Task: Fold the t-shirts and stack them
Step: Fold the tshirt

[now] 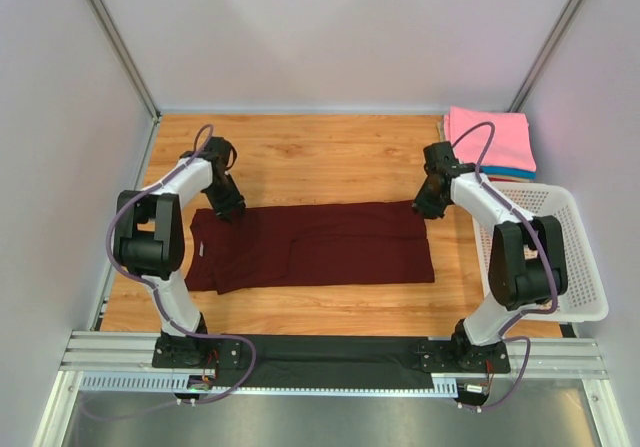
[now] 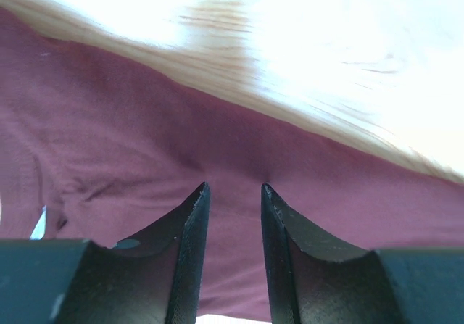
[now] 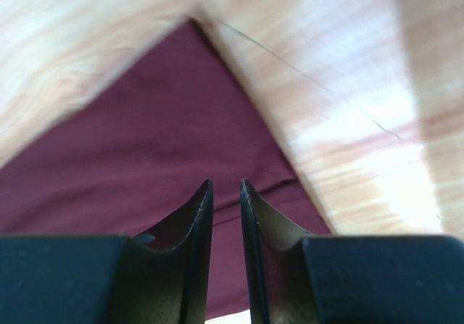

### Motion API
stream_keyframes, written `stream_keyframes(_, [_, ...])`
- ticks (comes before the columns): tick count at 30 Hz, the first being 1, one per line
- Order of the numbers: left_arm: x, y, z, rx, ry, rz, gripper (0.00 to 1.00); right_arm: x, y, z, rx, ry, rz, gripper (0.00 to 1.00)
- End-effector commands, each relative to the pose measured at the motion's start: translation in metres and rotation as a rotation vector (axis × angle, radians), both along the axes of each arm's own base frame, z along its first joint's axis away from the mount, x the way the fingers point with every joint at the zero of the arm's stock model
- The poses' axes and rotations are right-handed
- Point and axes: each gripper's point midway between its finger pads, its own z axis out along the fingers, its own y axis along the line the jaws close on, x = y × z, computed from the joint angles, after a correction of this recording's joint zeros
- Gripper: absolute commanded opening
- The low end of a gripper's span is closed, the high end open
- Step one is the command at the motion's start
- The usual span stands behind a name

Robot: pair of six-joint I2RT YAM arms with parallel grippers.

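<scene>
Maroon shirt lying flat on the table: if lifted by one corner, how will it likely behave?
Probably floppy: the maroon shirt lies flat with soft creases and a folded-over layer, so it should drape and sag from any pinch. Likely light, since it lies so thin. Pushed, it would probably bunch rather than slide whole on the wooden table.
</scene>
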Motion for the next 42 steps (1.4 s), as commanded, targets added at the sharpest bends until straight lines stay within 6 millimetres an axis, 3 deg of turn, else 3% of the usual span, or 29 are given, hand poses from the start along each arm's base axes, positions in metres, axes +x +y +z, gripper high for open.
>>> stream_keyframes(1, [0.018,0.0,0.054,-0.003,-0.136,-0.026,0.42,0.026,0.021,0.03,0.086,-0.118,0.127,0.24])
stream_keyframes(3, [0.014,0.005,0.057,0.023,-0.126,-0.018,0.45,0.033,0.032,0.025,0.132,-0.125,0.168,0.24])
stream_keyframes(7, [0.002,0.017,0.043,0.083,-0.071,0.007,0.45,0.046,0.048,0.01,0.194,-0.116,0.215,0.23])
stream_keyframes(11, [-0.004,0.047,0.021,0.144,-0.002,0.086,0.46,0.051,0.038,-0.02,0.132,-0.059,0.206,0.22])
stream_keyframes(15, [-0.001,0.066,0.002,0.177,0.049,0.137,0.45,0.048,0.025,-0.036,0.076,-0.045,0.166,0.2])
stream_keyframes(18, [0.013,0.068,-0.006,0.188,0.057,0.134,0.45,0.045,0.004,-0.043,-0.011,-0.051,0.097,0.19])
stream_keyframes(22, [0.048,0.061,-0.011,0.146,0.028,0.124,0.45,0.038,-0.018,-0.042,-0.057,-0.08,-0.025,0.21])
stream_keyframes(24, [0.06,0.052,-0.021,0.097,0.03,0.113,0.45,0.039,-0.015,-0.041,-0.029,-0.11,-0.058,0.22])
stream_keyframes(25, [0.078,0.048,-0.016,0.072,-0.014,0.107,0.45,0.033,-0.013,-0.044,-0.017,-0.101,-0.065,0.22])
stream_keyframes(27, [0.095,0.036,-0.022,0.007,-0.032,0.085,0.45,0.032,-0.012,-0.036,-0.001,-0.121,-0.072,0.24])
stream_keyframes(28, [0.117,0.033,-0.01,-0.01,-0.092,0.074,0.45,0.031,-0.007,-0.031,0.023,-0.131,-0.058,0.24])
stream_keyframes(30, [0.145,0.018,-0.008,-0.087,-0.155,0.029,0.45,0.031,-0.003,-0.014,0.049,-0.156,-0.038,0.26])
stream_keyframes(31, [0.177,0.014,0.016,-0.117,-0.258,0.011,0.46,0.029,0.001,-0.007,0.069,-0.152,-0.026,0.27])
stream_keyframes(32, [0.191,0.009,0.015,-0.142,-0.286,-0.008,0.46,0.029,0.002,0.003,0.08,-0.17,-0.023,0.27])
stream_keyframes(33, [0.215,-0.004,0.043,-0.211,-0.38,-0.047,0.46,0.028,0.004,0.009,0.085,-0.18,-0.013,0.28])
stream_keyframes(34, [0.231,-0.011,0.058,-0.247,-0.451,-0.074,0.46,0.026,0.008,0.014,0.105,-0.185,0.002,0.28])
stream_keyframes(35, [0.24,-0.016,0.07,-0.273,-0.488,-0.089,0.46,0.023,0.009,0.019,0.111,-0.19,0.008,0.29])
stream_keyframes(36, [0.249,-0.021,0.097,-0.302,-0.548,-0.112,0.46,0.021,0.012,0.029,0.127,-0.211,0.031,0.33])
stream_keyframes(37, [0.249,-0.023,0.108,-0.305,-0.568,-0.128,0.47,0.021,0.013,0.034,0.129,-0.224,0.049,0.34])
stream_keyframes(38, [0.246,-0.024,0.136,-0.296,-0.613,-0.14,0.48,0.017,0.013,0.036,0.123,-0.218,0.056,0.36])
stream_keyframes(40, [0.23,-0.025,0.146,-0.265,-0.619,-0.169,0.49,0.01,0.016,0.045,0.116,-0.233,0.091,0.39])
stream_keyframes(41, [0.218,-0.026,0.174,-0.247,-0.662,-0.181,0.49,0.007,0.018,0.048,0.115,-0.241,0.101,0.4])
stream_keyframes(42, [0.202,-0.024,0.157,-0.224,-0.611,-0.174,0.49,0.002,0.022,0.047,0.132,-0.238,0.121,0.4])
